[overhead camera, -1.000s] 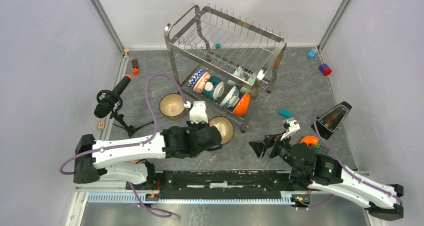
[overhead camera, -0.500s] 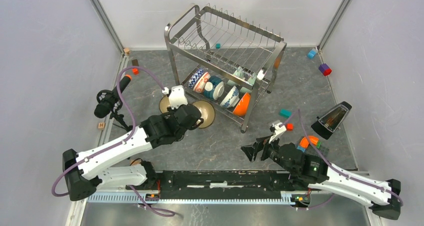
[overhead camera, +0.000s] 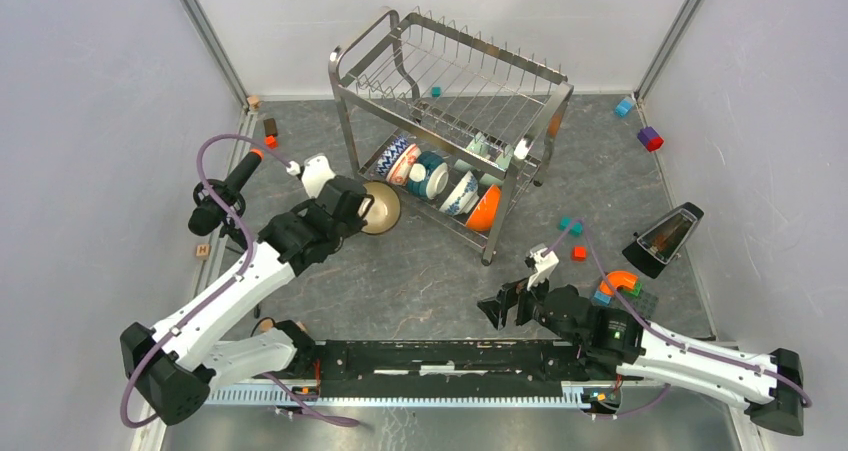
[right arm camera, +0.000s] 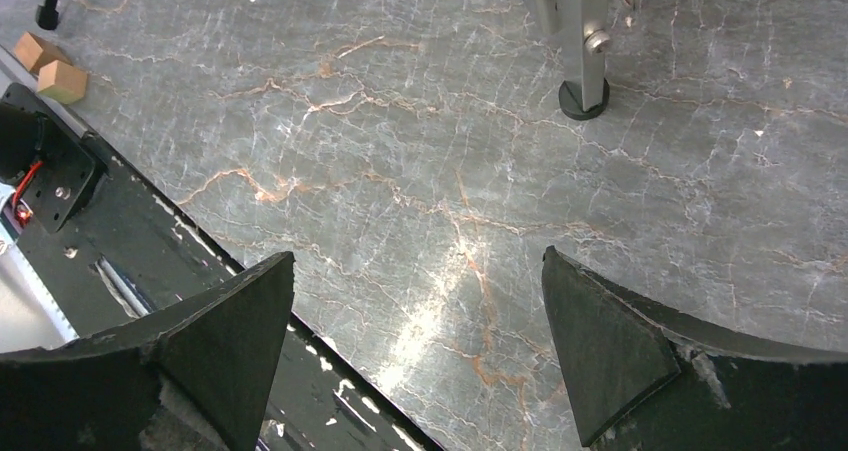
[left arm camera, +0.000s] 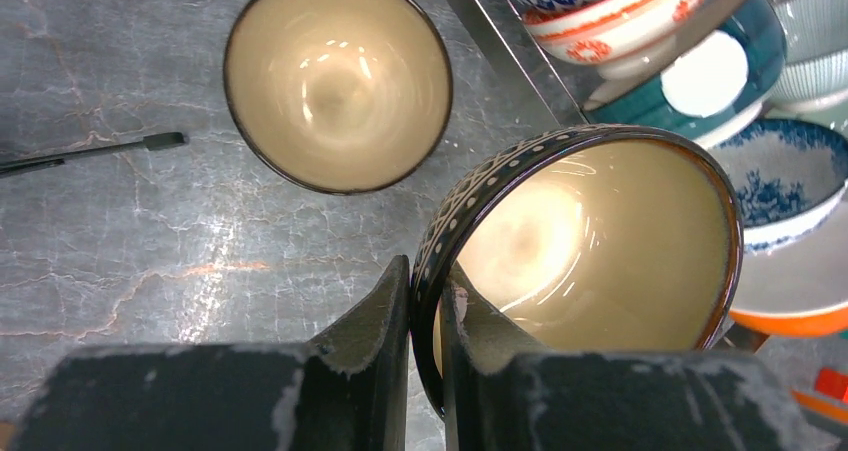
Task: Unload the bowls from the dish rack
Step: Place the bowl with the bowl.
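Pinches brown bowl [left arm camera: 590, 241] by thin rim in left gripper [left arm camera: 425, 321], tilted beside cream bowl [left arm camera: 337, 76] resting on table [left arm camera: 150, 251] near dish rack [overhead camera: 345, 101], with right gripper [right arm camera: 420, 341] spread wide, empty; risks slipping loose or clinking that neighbour on lowering.

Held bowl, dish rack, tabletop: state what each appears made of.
Held bowl: likely glazed ceramic; glossy cream inside with bright highlights, dark patterned outside. Dish rack: polished steel wire, seemingly; thin shiny silver rods. Tabletop: grey marble-look surface with orange veins, possibly printed; slight sheen.
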### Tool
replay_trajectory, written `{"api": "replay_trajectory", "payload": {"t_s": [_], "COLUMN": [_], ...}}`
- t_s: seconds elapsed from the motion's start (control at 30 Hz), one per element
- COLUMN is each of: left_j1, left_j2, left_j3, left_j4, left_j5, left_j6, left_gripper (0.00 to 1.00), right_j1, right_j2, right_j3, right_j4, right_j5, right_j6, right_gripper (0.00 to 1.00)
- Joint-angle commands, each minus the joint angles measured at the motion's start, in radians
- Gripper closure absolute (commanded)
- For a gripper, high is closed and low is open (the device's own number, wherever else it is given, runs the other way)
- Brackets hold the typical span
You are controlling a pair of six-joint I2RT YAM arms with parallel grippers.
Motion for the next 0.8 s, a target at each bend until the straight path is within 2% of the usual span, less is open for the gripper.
{"api": "replay_trajectory", "payload": {"t_s": [0.0, 0.33, 0.77], "left_j1": [0.082, 0.26, 0.34], "left_j2": [-0.028, -0.016, 0.114], "left_j3": [0.062, 0.032, 0.011], "left_j4": [0.064, 0.036, 0.083], "left_j5": [0.037, 0.103, 0.144], "left_j6": [-0.003, -0.028, -0.078], "left_gripper": [0.98, 0.98, 0.98], "right_j1": [0.003, 0.003, 0.003], "right_j2": [-0.002, -0.035, -0.063], "right_j3": [-0.015, -0.042, -0.039], "right_j4": [0.033, 0.031, 0.015], "right_j5": [-0.002, -0.001, 0.005], "right_j6": [-0.02, -0.025, -0.031], "right_gripper": [0.02, 0.02, 0.02]}}
